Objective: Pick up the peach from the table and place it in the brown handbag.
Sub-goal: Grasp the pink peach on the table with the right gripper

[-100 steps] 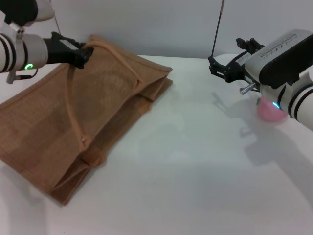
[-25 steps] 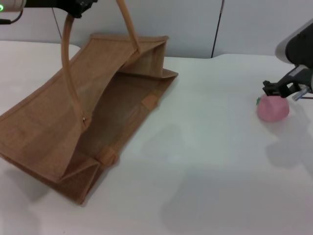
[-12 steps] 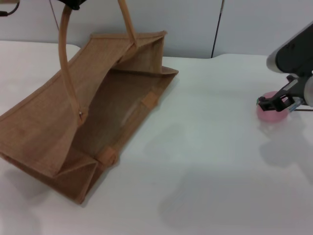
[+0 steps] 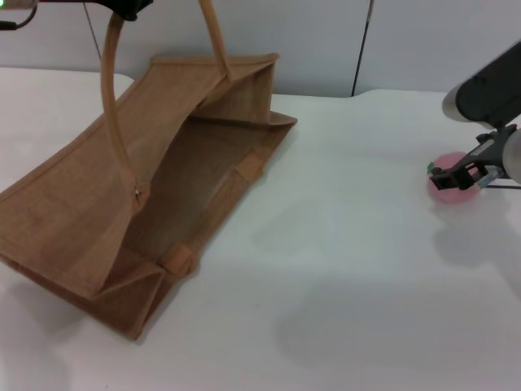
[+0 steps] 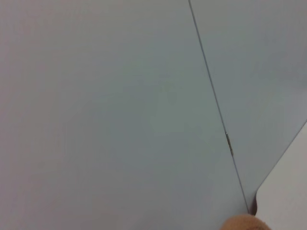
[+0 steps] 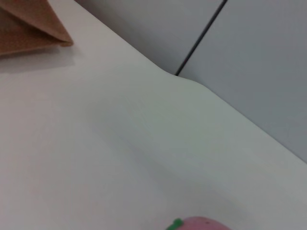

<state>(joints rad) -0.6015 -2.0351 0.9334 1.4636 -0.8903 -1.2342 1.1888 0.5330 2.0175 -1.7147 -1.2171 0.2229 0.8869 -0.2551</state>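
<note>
Peach [image 4: 453, 186] is sitting on the white table [image 4: 350, 269], far to the right of the brown handbag [image 4: 146, 195]. Right gripper [image 4: 461, 174] is reaching down over it, its fingers parted around the fruit, not squeezing yet. Next, I think, it needs to close gently. Left gripper [image 4: 124, 7] is pinching a handle [image 4: 112, 98], lifting the bag open. Most of that gripper is cut off.

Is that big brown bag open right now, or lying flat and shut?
Open. The left gripper lifts one handle of the brown handbag, so its mouth gapes and the bare inside shows. The peach sits outside on the table.
</note>
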